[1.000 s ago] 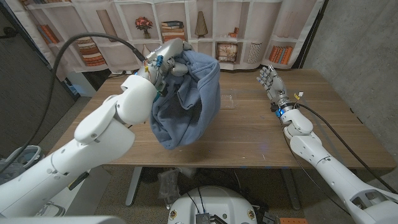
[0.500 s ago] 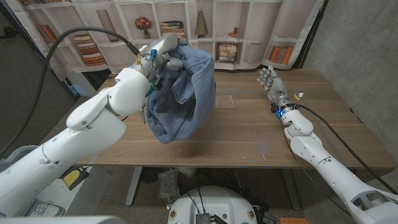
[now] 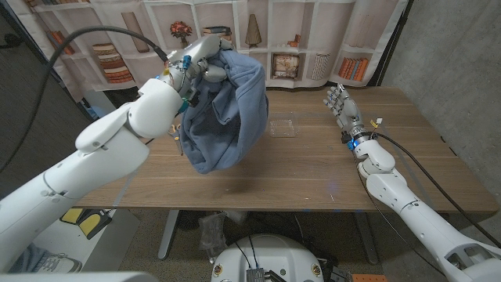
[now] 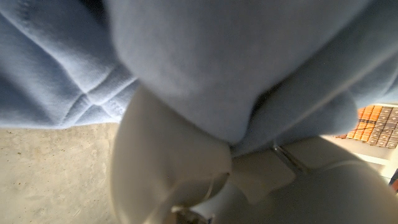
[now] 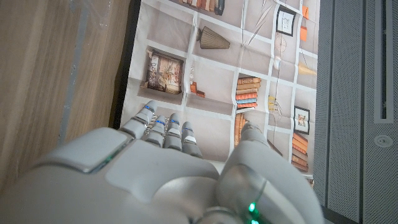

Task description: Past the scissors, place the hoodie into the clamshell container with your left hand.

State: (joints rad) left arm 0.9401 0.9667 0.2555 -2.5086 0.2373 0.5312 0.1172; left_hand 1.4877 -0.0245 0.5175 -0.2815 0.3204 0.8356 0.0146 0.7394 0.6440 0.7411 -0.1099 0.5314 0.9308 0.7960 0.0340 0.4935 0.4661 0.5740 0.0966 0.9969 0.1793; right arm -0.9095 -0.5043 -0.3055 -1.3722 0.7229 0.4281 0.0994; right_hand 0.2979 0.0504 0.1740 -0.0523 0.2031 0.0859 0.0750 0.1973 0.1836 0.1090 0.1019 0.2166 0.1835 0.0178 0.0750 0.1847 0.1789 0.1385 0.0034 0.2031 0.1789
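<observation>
My left hand (image 3: 205,69) grips a blue hoodie (image 3: 223,110) by its upper part and holds it high over the table's left half; the cloth hangs in a loose bundle clear of the wood. In the left wrist view the hoodie (image 4: 205,56) bulges over my left hand (image 4: 174,168). A clear clamshell container (image 3: 282,124) lies on the table to the right of the hanging hoodie, partly behind it. A scissors handle (image 3: 179,141) peeks out at the hoodie's left edge. My right hand (image 3: 340,100) stands at the table's far right, fingers straight and together, holding nothing.
The wooden table (image 3: 329,168) stretches bare but for the clamshell container between the hoodie and my right arm. A backdrop printed with bookshelves (image 3: 282,47) hangs behind the far edge; it also appears as a bookshelf backdrop (image 5: 224,68) past my right hand (image 5: 168,168).
My left arm has carried the hoodie a little further left and away from me, uncovering more of the clamshell container. The right hand has stayed put.
</observation>
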